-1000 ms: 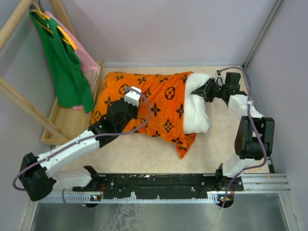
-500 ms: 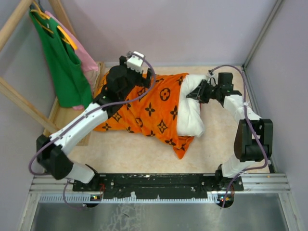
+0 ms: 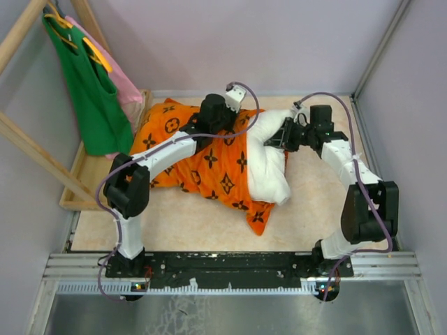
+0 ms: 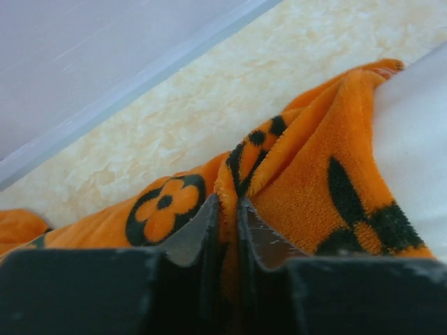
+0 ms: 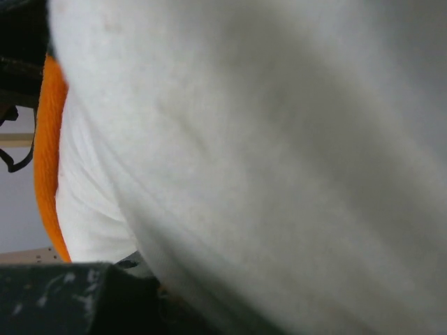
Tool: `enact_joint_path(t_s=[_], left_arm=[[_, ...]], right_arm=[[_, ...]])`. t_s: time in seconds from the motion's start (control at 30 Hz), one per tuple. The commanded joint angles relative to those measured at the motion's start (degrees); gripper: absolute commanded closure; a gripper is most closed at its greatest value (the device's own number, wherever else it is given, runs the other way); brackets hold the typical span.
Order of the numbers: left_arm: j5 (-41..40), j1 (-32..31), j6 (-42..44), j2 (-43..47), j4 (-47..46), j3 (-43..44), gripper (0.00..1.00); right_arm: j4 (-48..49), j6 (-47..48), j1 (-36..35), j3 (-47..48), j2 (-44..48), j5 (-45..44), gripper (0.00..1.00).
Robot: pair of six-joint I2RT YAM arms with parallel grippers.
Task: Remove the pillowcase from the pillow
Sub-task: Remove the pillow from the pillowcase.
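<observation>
While the pillowcase [image 3: 209, 167] is covering most of the pillow [image 3: 269, 171], the left gripper [image 4: 229, 206] is pinching its fold between narrow jaws, the right gripper [image 3: 278, 137] seemingly clamping the bared end.

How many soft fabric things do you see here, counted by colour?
Orange: 1, the pillowcase
White: 1, the pillow
Green: 1, the tank top
Pink: 1, the garment hanging behind it
Total: 4

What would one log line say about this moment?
left hand: pinching pillowcase fold | right hand: gripping pillow end | pillow: white end exposed, rest inside case
</observation>
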State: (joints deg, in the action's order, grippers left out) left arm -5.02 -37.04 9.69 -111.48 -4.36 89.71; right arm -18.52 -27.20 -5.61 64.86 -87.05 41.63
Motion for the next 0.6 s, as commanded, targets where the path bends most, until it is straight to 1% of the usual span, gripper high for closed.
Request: enact_joint_path(t_s=[0.0,0.03,0.07,0.13,0.27,0.37,0.43,0.47,0.5,0.53,0.57], left_arm=[[-11.01,4.49,2.23,-2.69,2.83,-0.77,0.9],[-12.15,5.85,2.03,-2.74,2.98,-1.1,0.95],[-13.27,7.3,1.64,-2.51,2.98,-1.57,0.96],[-15.72,10.72,0.79,-1.74,2.58,-3.04,0.96],[-22.31,15.83,0.46,-0.32,3.06,-5.55,0.94],[-24.22,18.77,-0.51,1.51,3.82,-7.91,0.99],[-24.32,19.42,-0.43,3.63,3.07,-10.14,0.98],[-24.0,19.47,-0.26,4.75,2.71,-11.41,0.95],[-22.4,19.42,-0.24,6.0,2.89,-11.82,0.83],[-19.7,19.31,-0.8,7.39,3.33,-12.06,0.63],[-16.63,19.1,-1.54,9.15,3.89,-12.18,0.35]], right_arm=[[4.55,-2.06,0.59,2.3,7.01,7.31,1.0],[6.99,-4.22,1.53,1.57,8.21,8.47,1.0],[9.9,-6.63,2.65,0.55,9.67,9.18,1.0],[15.31,-11.34,5.17,-1.66,12.76,8.79,1.0],[21.75,-19.56,12.0,-6.02,17.75,6.05,1.0],[26.17,-24.57,16.55,-9.89,19.23,5.68,1.0],[26.27,-24.84,17.52,-11.14,19.25,4.34,1.0],[25.4,-23.81,17.49,-11.0,19.03,3.72,1.0],[24.65,-22.97,17.3,-10.74,18.69,3.24,1.0],[24.02,-22.3,17.03,-10.4,18.37,2.82,1.0],[23.22,-21.56,16.43,-9.92,18.14,2.27,1.0]])
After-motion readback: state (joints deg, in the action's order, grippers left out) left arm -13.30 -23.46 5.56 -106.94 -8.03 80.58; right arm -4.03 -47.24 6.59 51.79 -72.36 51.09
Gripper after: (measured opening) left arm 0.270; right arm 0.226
